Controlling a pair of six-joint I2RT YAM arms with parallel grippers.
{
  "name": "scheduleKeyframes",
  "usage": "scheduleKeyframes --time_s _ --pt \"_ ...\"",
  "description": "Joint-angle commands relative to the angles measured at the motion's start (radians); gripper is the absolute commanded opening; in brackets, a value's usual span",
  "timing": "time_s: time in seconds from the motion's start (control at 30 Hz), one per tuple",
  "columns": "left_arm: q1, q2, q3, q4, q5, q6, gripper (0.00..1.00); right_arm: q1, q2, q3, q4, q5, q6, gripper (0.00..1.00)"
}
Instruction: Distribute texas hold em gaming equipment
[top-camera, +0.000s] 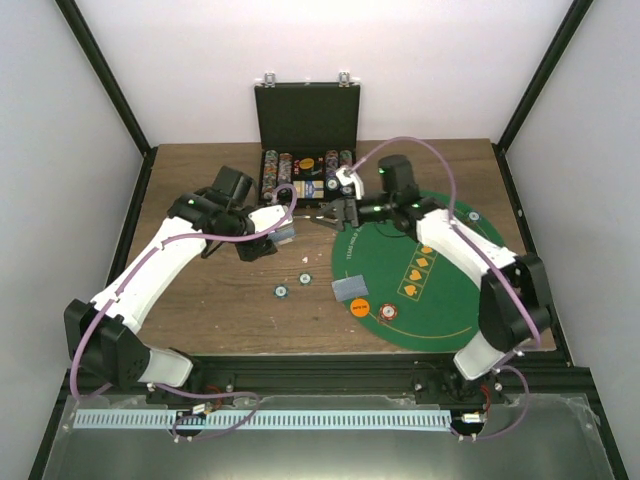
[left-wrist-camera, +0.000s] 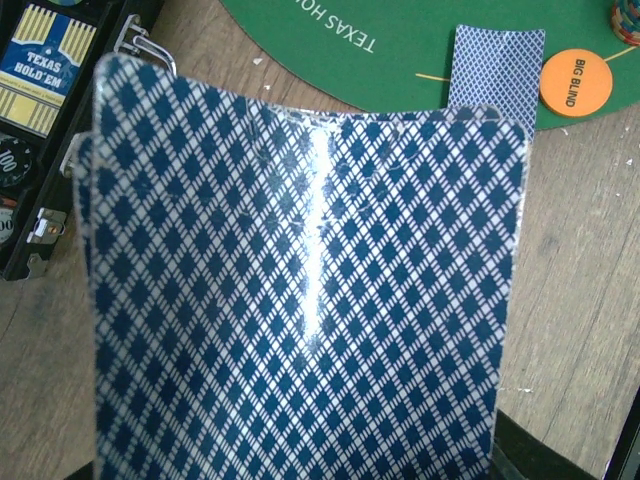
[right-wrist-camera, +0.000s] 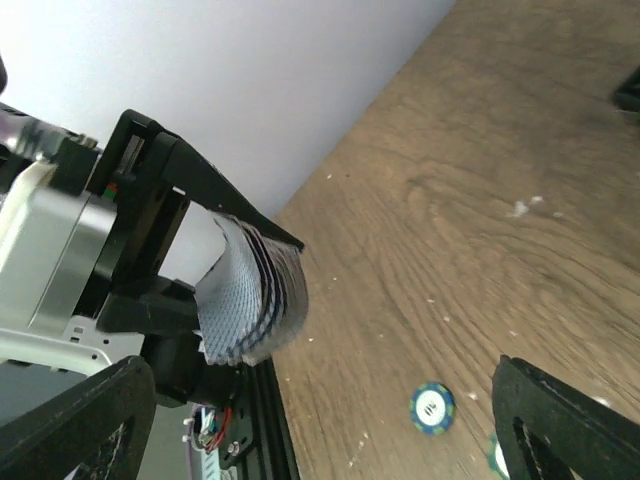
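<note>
Right wrist view, left pincer (right-wrist-camera: 248, 285) clamping bowed playing cards (left-wrist-camera: 300, 300), right pincer (top-camera: 330, 213) spread wide

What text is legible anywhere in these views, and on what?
"BIG BLIND": orange button disc.
"TEXAS HOLD'EM": blue card box in the black case.
"TEXAS HO", cut off: green felt mat.
"100": dark chip in the case.
Other print in the top view: too small to read.

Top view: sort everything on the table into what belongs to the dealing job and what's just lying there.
Job:
- held deck
- loose card
- Big Blind button
- teal chips
- red chip
- racked chips

Just there:
- case
- mat
</note>
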Motion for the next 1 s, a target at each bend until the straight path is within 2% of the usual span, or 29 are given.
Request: scheduleKeyframes --time_s 0.0,0.2,0.5,0.63,0.8,0.97 --pt "0.003 -0.02 0.033 -0.003 0.013 -0.004 0.49 0.087 0.096 0.142 -0.015 -0.013 0.015 0.92" --pt "0.003 -0.014 0.034 0.0 0.014 -0.005 0.48 0.14 0.218 0.213 -0.001 -0.026 0.021 0.9" --pt "0.003 0.001 0.035 0.018 0.015 -0.008 0.47 0.183 0.289 0.246 0.024 -0.032 0.032 0.88" --pt "0.003 -0.002 0.028 0.02 0.007 -0.004 0.45 0.184 0.288 0.259 -0.029 0.018 0.008 0.75" --pt "0.004 -0.011 0.005 0.03 -0.023 0.007 0.45 0.184 0.257 0.263 -0.095 0.091 -0.027 0.67" --pt "0.006 -0.012 -0.005 0.043 -0.038 0.004 0.44 0.183 0.226 0.268 -0.136 0.141 -0.055 0.53"
